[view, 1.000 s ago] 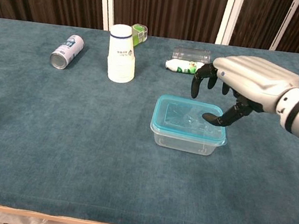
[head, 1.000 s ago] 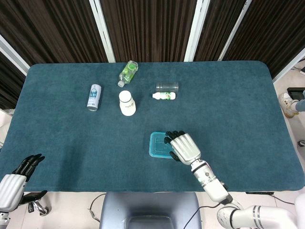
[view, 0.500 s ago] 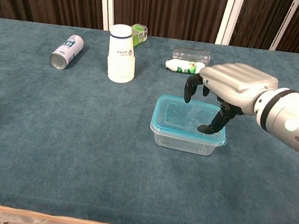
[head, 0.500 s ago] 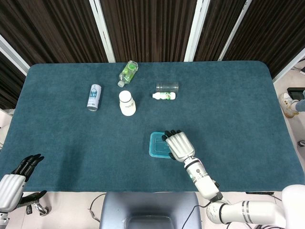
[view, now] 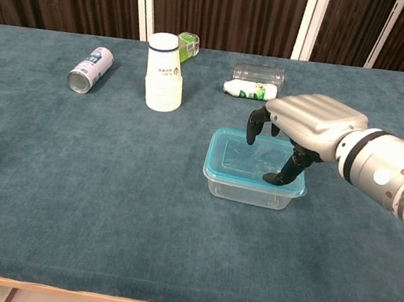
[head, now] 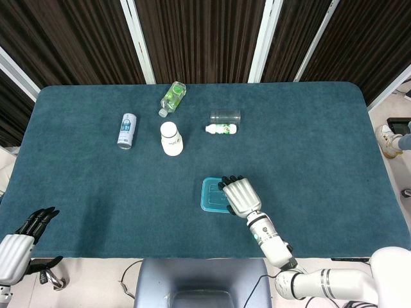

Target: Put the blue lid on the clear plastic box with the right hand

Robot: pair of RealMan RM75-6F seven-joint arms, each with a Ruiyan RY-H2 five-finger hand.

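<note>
Right hand [view: 308, 126]: palm down over the right part of the box, dark fingers [view: 253, 128] curled downward, thumb tip touching the lid near its front right corner; it presses on the lid and grips nothing I can make out. A second ago it stood higher and further right, with the thumb only just reaching the rim; since then it has come lower and in over the box.
Blue lid [view: 247, 159]: sitting on the clear plastic box, flat, its rim all round the top edge; same place as a second ago.
Clear plastic box [view: 249, 192]: on the bench near the front, middle right, unmoved.
Left hand [head: 26, 232]: off the front left corner of the bench, dark fingers straight and close together, holding nothing; it sits just where it was before.
Bench [head: 96, 186]: covered in dark teal cloth.
Further back: white cup [view: 164, 72] upside down, can [view: 90, 69] lying on its side, green bottle [head: 173, 97], small white bottle [view: 249, 89] and clear tumbler [view: 259, 74] both lying down; all as they were.
</note>
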